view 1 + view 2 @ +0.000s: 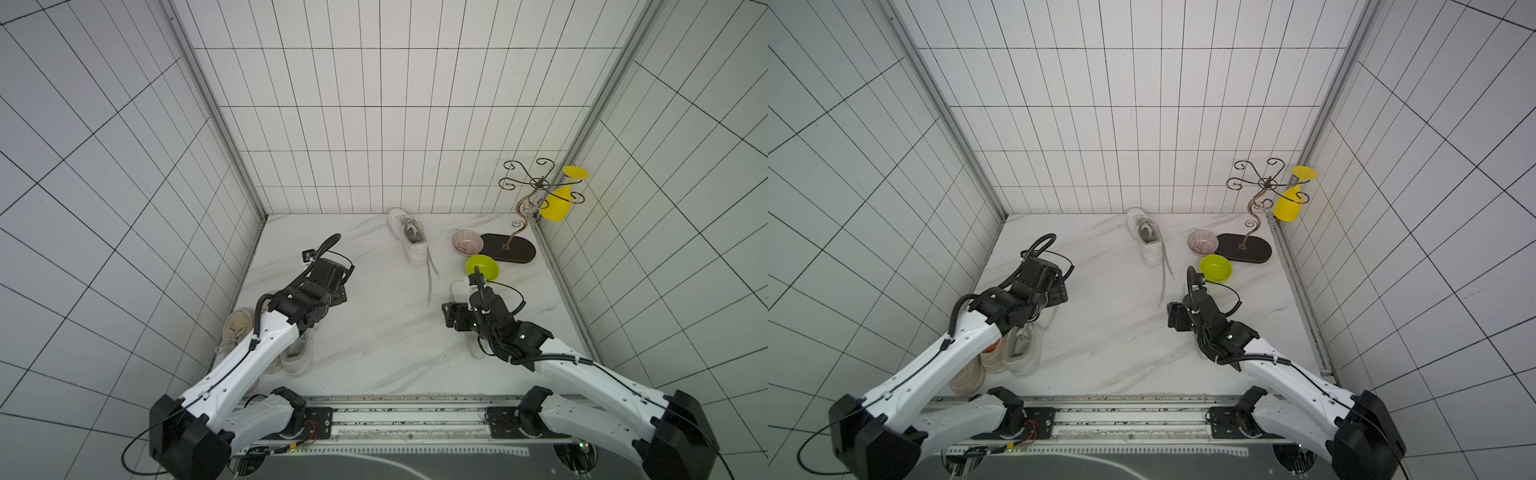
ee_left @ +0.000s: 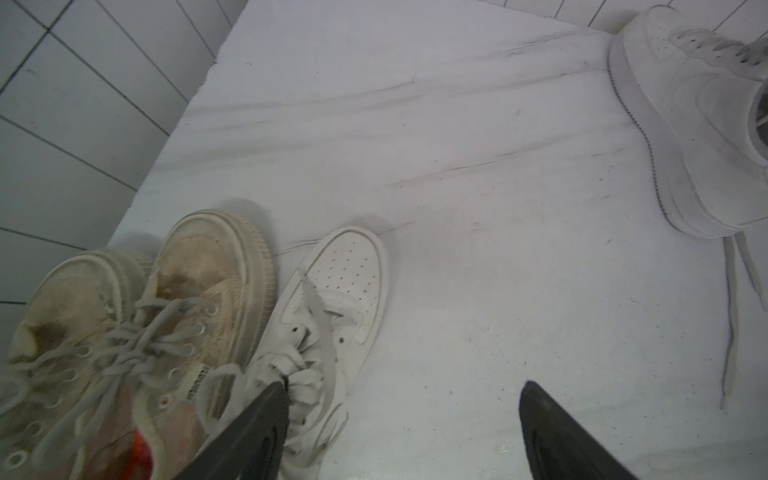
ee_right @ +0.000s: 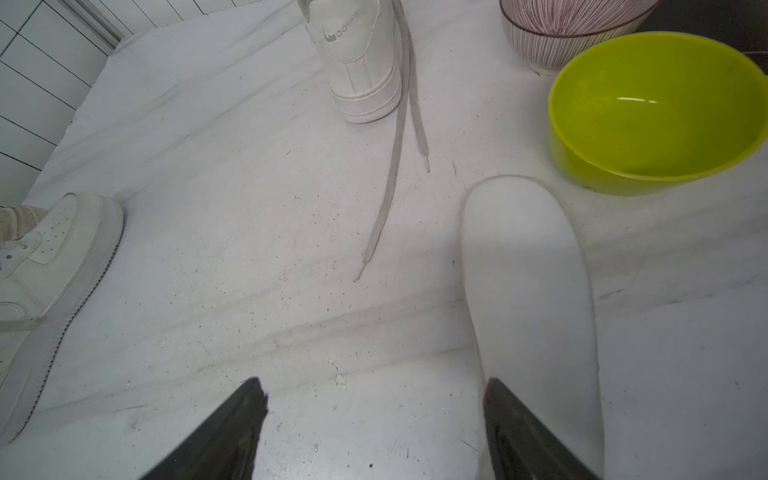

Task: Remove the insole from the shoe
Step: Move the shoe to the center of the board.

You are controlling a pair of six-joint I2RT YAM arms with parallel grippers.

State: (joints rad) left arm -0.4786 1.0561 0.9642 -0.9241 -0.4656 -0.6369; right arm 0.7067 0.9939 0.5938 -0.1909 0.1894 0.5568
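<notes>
Tiled robot cell with a marble table. A white insole lies flat at the near right, outside any shoe. Its long axis runs near to far, and its toe end stops just short of a green bowl. The right gripper hangs over its heel end with jaws spread wide and empty. The insole sits slightly to that gripper's right, so this arm is much the nearer. The left gripper, also wide open and empty, hovers over a white sneaker at the near left. Which shoe held the insole is unclear, and the task does not look finished.
</notes>
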